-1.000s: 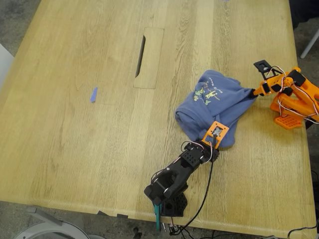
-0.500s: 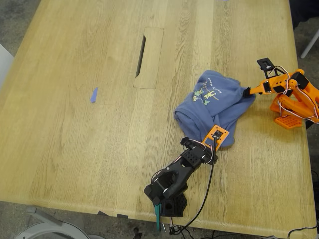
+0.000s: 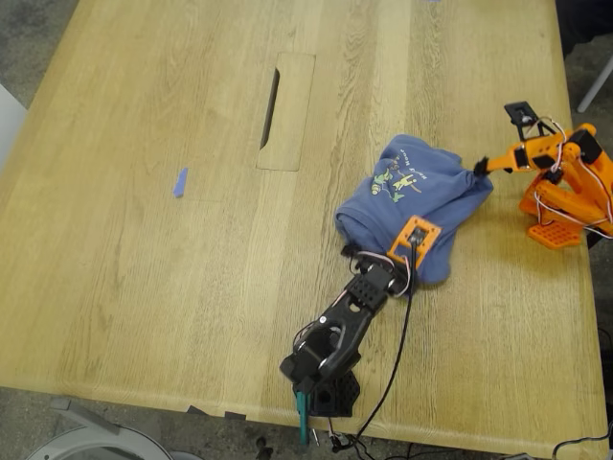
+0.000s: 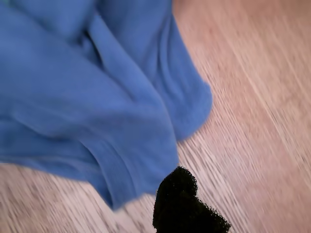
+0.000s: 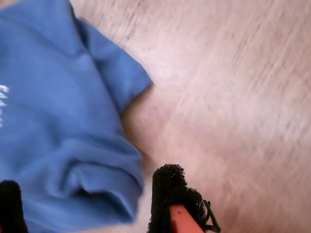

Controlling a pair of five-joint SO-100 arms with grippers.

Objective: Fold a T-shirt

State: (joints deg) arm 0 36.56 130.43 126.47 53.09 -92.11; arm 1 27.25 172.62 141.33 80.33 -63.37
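The T-shirt is a soft slate-blue heap, bunched in rounded folds on the pale, straight-grained wooden table. In the exterior view it sits at about 4 o'clock from the table's middle. A small yellow-green print faces up, and the second wrist view shows white lettering.

My first gripper, on the black arm, is at the heap's 7 o'clock edge in the exterior view. Only one black foam pad shows, just beside a stitched hem, so I cannot tell how far its pincer stands apart.

My second gripper, on the orange arm, is at the heap's 2 o'clock edge. Its pincer is wide, and a thick rolled fold lies between its spongy black pads.

A blue tape scrap lies well apart, at 9 o'clock from the heap.
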